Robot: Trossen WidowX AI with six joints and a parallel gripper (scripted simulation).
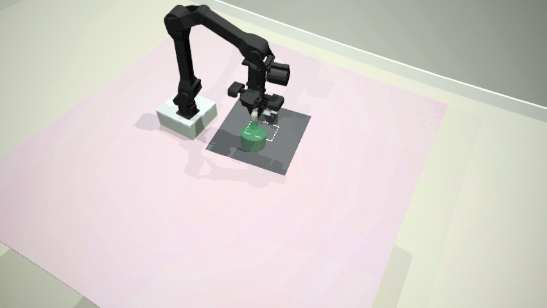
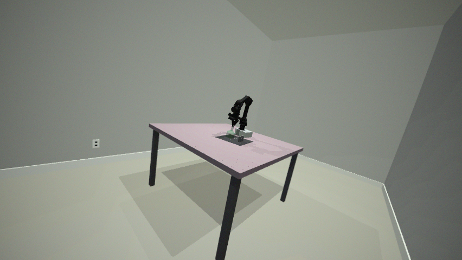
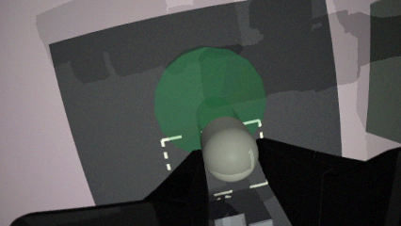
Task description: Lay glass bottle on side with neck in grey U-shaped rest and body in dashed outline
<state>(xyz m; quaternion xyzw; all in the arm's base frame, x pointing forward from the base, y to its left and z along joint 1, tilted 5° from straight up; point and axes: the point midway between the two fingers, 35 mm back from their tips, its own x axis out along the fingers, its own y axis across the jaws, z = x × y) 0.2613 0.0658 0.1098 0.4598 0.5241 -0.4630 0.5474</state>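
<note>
The green glass bottle (image 1: pixel 253 143) (image 2: pixel 230 132) (image 3: pixel 188 85) stands upright on the dark mat (image 1: pixel 281 164) (image 3: pixel 85 155), with a pale round top above its neck. My gripper (image 1: pixel 255 114) (image 2: pixel 232 126) (image 3: pixel 230 153) points down and is shut on the bottle, one finger on each side of the neck near the top. The dashed outline (image 1: pixel 271 140) (image 3: pixel 252 122) lies beside the bottle, partly seen through the glass. The grey U-shaped rest (image 1: pixel 271 118) (image 2: pixel 240 138) (image 3: pixel 231 219) stands beyond the outline, partly hidden by the gripper in the top view and cut off in the wrist view.
The arm's pale base block (image 1: pixel 176 131) (image 2: pixel 246 133) stands on the pink table (image 1: pixel 214 229) (image 2: pixel 206 147), to the left of the mat in the top view. The arm arches over from it to the bottle. Shadows of the arm fall across the mat and table.
</note>
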